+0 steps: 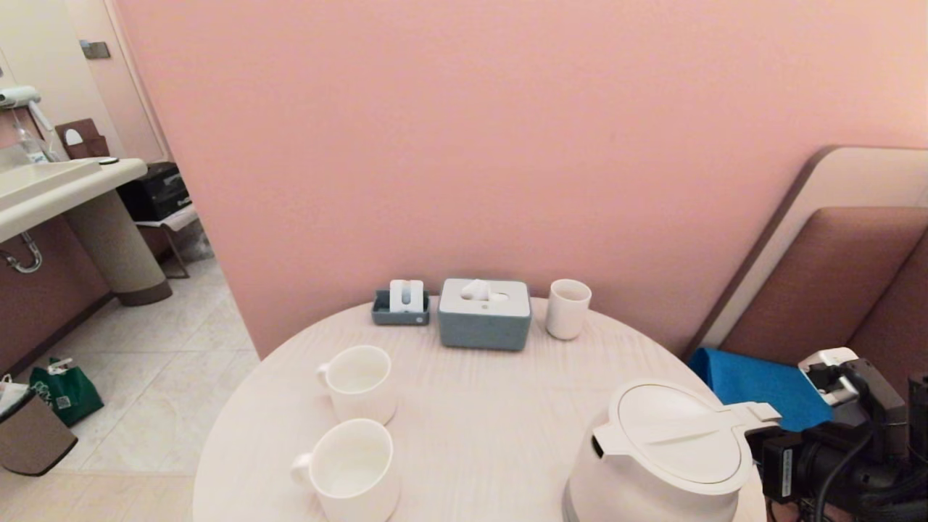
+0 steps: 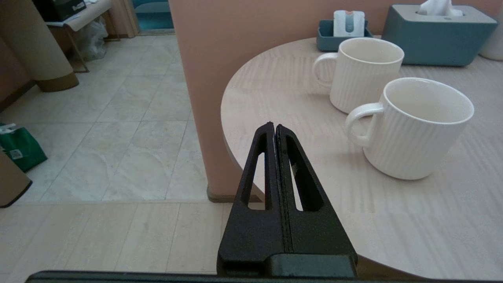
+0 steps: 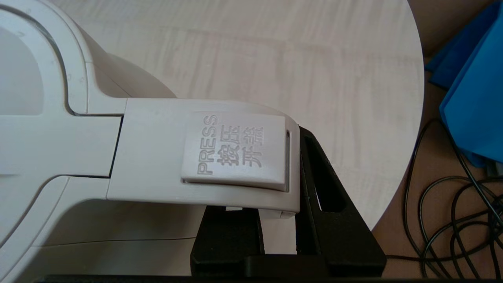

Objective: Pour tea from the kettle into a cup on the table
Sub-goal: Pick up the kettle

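The white kettle (image 1: 667,442) stands at the near right of the pale round table (image 1: 493,406), spout toward the cups. My right gripper (image 3: 281,165) is shut on the kettle (image 3: 157,157) handle just below its PRESS button; one black finger (image 3: 326,220) shows beside the handle and the other lies under it. Two white mugs sit on the table's left: the near cup (image 1: 354,467) and the far cup (image 1: 360,380), handles pointing left. My left gripper (image 2: 274,127) hangs shut and empty over the table's left edge, short of the near cup (image 2: 416,125).
At the back of the table stand a grey tissue box (image 1: 484,313), a handleless white tumbler (image 1: 568,308) and a small grey tray (image 1: 400,304). A pink wall rises behind. Right of the table lie a blue cloth (image 1: 761,388) and loose cables (image 3: 452,220).
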